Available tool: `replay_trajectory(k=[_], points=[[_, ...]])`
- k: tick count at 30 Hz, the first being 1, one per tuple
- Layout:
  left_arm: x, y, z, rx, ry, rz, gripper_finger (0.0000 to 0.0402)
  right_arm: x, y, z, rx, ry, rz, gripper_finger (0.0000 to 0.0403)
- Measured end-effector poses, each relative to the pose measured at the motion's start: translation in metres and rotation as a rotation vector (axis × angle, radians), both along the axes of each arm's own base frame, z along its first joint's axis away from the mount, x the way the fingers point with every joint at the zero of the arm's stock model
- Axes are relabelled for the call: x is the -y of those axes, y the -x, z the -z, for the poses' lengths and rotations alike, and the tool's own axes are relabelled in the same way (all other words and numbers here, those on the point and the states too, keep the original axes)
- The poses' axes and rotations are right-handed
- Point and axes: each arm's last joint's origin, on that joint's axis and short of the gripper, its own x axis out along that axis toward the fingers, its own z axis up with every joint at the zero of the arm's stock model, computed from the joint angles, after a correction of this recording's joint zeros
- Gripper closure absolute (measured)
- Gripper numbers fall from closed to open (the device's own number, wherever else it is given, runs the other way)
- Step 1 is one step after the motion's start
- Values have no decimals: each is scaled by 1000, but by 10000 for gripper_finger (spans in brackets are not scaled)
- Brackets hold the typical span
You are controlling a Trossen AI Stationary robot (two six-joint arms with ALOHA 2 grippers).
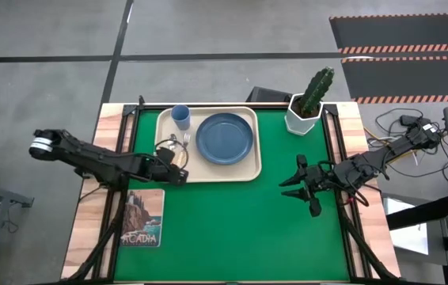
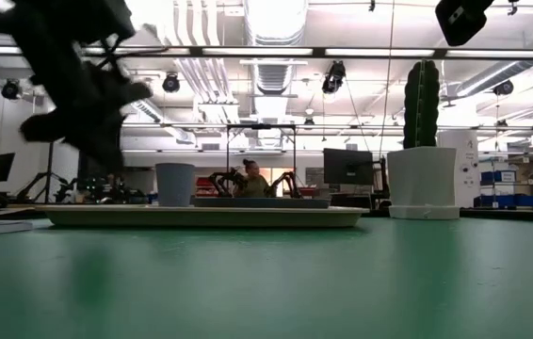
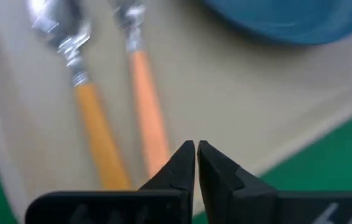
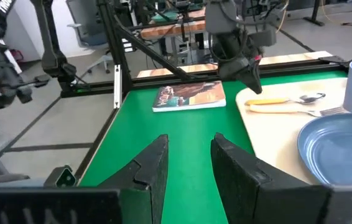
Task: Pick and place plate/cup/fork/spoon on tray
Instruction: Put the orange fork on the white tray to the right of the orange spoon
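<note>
High view first: your tray (image 1: 249, 170) already carries everything, with the plate (image 1: 225, 138) in the middle, the cup (image 1: 180, 116) at its far left corner, and the fork (image 1: 185, 143) and spoon (image 1: 173, 146) side by side near the left rim. By that layout the task looks all but done, so the risk now lies in getting clear.

Your left hand (image 1: 178, 164) hangs just above the tray's left part, right over the two orange handles, fingers pinched together with nothing between them. The left wrist view shows those closed tips almost on top of the fork's handle. Drop even slightly as you pull back and you could drag the fork or spoon across the tray, or flick one over the low rim onto the green counter (image 1: 232, 229). So lift before you swing.

Watch the book (image 1: 144, 217) near the left arm too; a low sweep could shove it.

Your right hand (image 1: 299, 187) waits over the counter well right of the tray, fingers spread and empty. The cactus pot (image 1: 303, 115) stands behind it, so a careless reach there could tip it.
</note>
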Motion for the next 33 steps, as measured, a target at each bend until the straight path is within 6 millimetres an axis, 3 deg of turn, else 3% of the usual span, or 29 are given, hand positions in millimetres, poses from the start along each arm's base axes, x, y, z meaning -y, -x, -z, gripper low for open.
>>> replay_trajectory(k=[4,7,10,13,20,33], points=[[1,-25,-20,-54,-53,116,401,0,0,0,-1,2,0,294],[-5,-34,-29,-241,-39,160,401,0,0,0,-3,3,0,294],[-19,-36,-26,-463,7,115,401,0,0,0,-3,2,0,294],[-33,-42,-14,-580,21,145,401,0,0,0,-4,2,0,294],[-46,-52,17,-689,84,210,402,0,0,2,-18,7,0,294],[-45,-54,24,-669,113,211,402,0,0,2,-18,7,-1,294]])
